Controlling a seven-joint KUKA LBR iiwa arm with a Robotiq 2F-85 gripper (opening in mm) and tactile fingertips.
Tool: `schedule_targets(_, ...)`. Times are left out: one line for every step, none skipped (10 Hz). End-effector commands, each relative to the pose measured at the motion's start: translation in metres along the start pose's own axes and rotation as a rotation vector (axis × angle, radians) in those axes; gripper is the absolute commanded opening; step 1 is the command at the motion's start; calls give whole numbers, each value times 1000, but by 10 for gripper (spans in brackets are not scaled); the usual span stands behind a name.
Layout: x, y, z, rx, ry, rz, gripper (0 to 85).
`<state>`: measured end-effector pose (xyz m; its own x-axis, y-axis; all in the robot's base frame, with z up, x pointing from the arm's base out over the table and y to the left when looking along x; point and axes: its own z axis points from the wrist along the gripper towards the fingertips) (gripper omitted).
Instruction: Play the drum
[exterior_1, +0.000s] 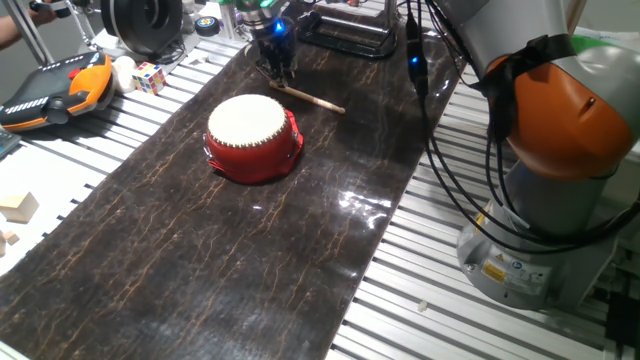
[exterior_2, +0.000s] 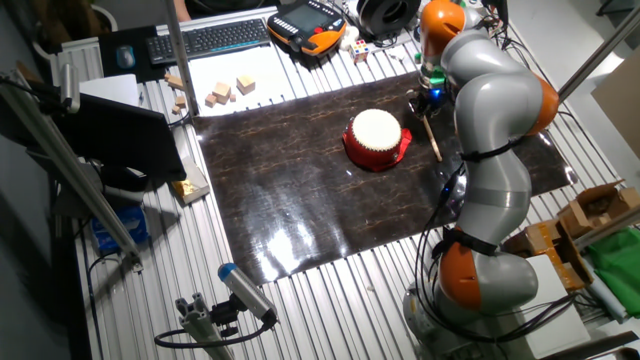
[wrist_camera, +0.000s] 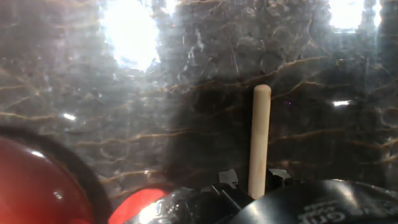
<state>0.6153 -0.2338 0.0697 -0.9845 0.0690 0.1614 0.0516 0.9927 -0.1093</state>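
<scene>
in one fixed view, far left of the drum (exterior_1: 253, 135), an orange and black pendant (exterior_1: 52, 88) lies on the slatted counter (exterior_1: 440, 290), and pale wood blocks (exterior_1: 18, 208) sit near the left edge. a small colour cube (exterior_1: 149, 77) sits between the pendant and the dark mat (exterior_1: 230, 250). the drum stands upright on the mat, cream skin up, red body on a red base. just behind and right of the drum a thin stick (exterior_1: 308, 98) lies flat on the mat, apart from the drum. the tool (exterior_1: 276, 66) is down at the stick's far end, under a blue light; whether its fingers are closed on the stick cannot be told here. right of the drum, off the mat, stands the arm (exterior_1: 560, 150) with its grey and orange body, black cables hanging beside it.

in the other fixed view, left of the drum (exterior_2: 376, 137), blocks (exterior_2: 228, 92) lie at the mat's far corner with a keyboard (exterior_2: 212, 38) beyond them. the stick (exterior_2: 432, 136) lies just right of the drum, and the tool (exterior_2: 428, 98) is at its far end.

in the hand view the drum's red side (wrist_camera: 34, 186) fills the lower left corner. right of it the stick (wrist_camera: 259, 140) runs straight up from between the dark tool parts at the bottom edge, lying on the mat (wrist_camera: 186, 93). the tool's fingertips are not clear, so how far open it is and whether it grips the stick cannot be told.
</scene>
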Motion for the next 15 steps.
schedule_targets(0, -2, 3, -2, 1, -6, 337)
schedule_targets(1, -5, 7, -8, 2, -11, 337)
schedule_targets(0, -7, 11, -13, -4, -15, 337)
schedule_targets(-2, -8, 13, -12, -9, -21, 343)
schedule_targets(-6, -10, 16, -13, -11, -27, 347)
schedule_targets(-9, -13, 19, -28, -4, -36, 347)
schedule_targets(-12, -16, 21, -41, 4, -45, 347)
schedule_targets(-14, -17, 23, -49, 9, -48, 343)
schedule_targets(-14, -16, 24, -53, 15, -47, 340)
schedule_targets(-13, -15, 25, -59, 17, -44, 337)
schedule_targets(-14, -15, 27, -59, 17, -41, 337)
schedule_targets(-15, -15, 29, -59, 19, -39, 337)
schedule_targets(-15, -15, 30, -61, 28, -38, 337)
schedule_targets(-15, -15, 31, -64, 36, -38, 333)
schedule_targets(-15, -16, 33, -70, 38, -39, 330)
